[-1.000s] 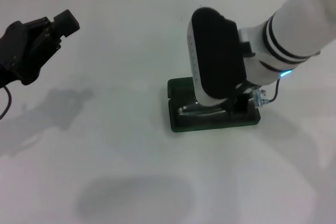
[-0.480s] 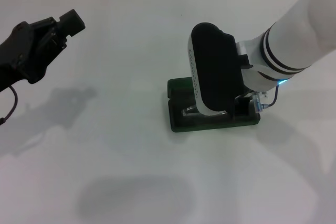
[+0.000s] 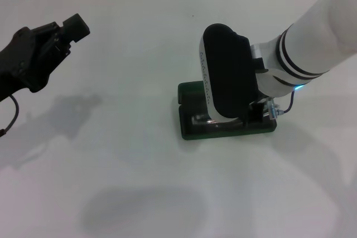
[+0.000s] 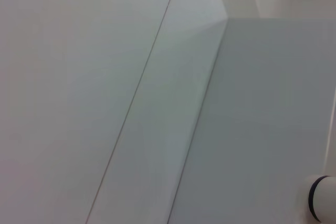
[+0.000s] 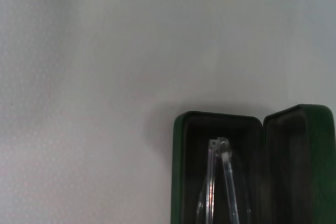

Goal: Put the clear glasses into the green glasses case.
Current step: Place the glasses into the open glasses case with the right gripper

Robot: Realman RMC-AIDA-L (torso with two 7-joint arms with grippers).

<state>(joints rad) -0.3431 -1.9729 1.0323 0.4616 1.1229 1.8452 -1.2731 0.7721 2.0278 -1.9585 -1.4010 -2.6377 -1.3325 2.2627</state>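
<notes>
White tabletop [image 3: 139, 182] fills the scene, matte and bare around the work, with a pale wall and a thin dark seam behind it. Right of centre lies the green glasses case [image 3: 192, 129], open, its lid folded flat beside the tray; in the right wrist view both dark green halves [image 5: 294, 150] show side by side. The clear glasses [image 5: 218, 182] lie inside the tray half, their thin transparent temple arms folded together and reaching toward the tray's rounded end; from the head camera only a glint of clear plastic [image 3: 202, 120] shows under the arm. The right gripper [image 3: 257, 111] stands directly over the case, low, reaching down to it, with the white forearm and its large black-faced wrist housing covering most of the case from above. Whether its fingers are spread or closed cannot be told, since the housing hides them and the wrist camera does not show them. The left gripper [image 3: 70, 26] hangs raised well off to the left, far from the case, black fingers drawn close together and holding nothing.
</notes>
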